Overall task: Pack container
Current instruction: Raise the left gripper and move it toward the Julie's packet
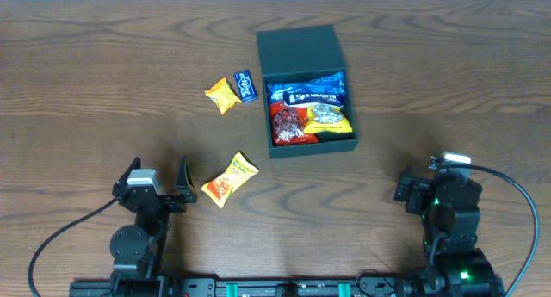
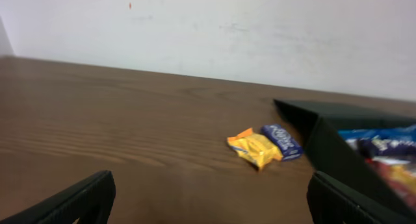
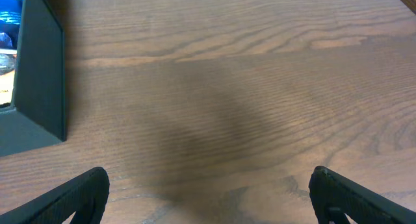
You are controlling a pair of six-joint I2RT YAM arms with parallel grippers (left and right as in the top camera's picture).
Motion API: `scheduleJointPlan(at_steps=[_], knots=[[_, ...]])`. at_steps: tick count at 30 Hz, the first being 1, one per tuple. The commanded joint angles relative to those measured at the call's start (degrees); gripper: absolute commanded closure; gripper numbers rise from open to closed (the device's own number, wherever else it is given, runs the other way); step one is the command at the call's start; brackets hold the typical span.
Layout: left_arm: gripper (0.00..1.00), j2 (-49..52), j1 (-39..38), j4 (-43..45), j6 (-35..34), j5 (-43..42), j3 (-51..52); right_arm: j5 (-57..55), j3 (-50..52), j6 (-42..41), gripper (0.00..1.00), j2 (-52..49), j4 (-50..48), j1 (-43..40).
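Observation:
The container (image 1: 315, 147), a dark teal-green square box, sits at mid table with its lid (image 1: 300, 49) lying open behind it. Blue (image 1: 306, 91), red (image 1: 287, 125) and yellow (image 1: 332, 118) snack packets fill it. Three packets lie on the table to its left: a yellow one (image 1: 221, 95) (image 2: 255, 149), a small blue one (image 1: 246, 84) (image 2: 281, 140) and an orange-yellow one (image 1: 229, 180). My left gripper (image 1: 156, 178) (image 2: 211, 208) stands open and empty near the front edge, just left of the orange-yellow packet. My right gripper (image 1: 429, 185) (image 3: 211, 201) is open and empty at the front right, over bare wood.
The left wrist view shows the container's dark side wall (image 2: 338, 149) at right and a pale wall behind the table. In the right wrist view, a corner of the container (image 3: 42, 87) shows at far left. Cables trail from both wrists.

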State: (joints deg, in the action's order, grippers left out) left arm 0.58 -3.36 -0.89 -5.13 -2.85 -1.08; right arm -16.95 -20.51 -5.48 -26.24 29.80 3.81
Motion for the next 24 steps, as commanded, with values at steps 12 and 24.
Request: scheduleJointPlan(at_steps=[12,24], knots=[[0.05,5.81,0.33,-36.44,-5.73,-3.87,-31.67,-0.17,0.33,-0.72,0.01,0.09,0.02,-0.46],[0.04,64.67,-2.14,-59.32,-3.48,-10.08,-68.54,-0.17,0.35,-0.72,0.01,0.09,0.02,-0.46]])
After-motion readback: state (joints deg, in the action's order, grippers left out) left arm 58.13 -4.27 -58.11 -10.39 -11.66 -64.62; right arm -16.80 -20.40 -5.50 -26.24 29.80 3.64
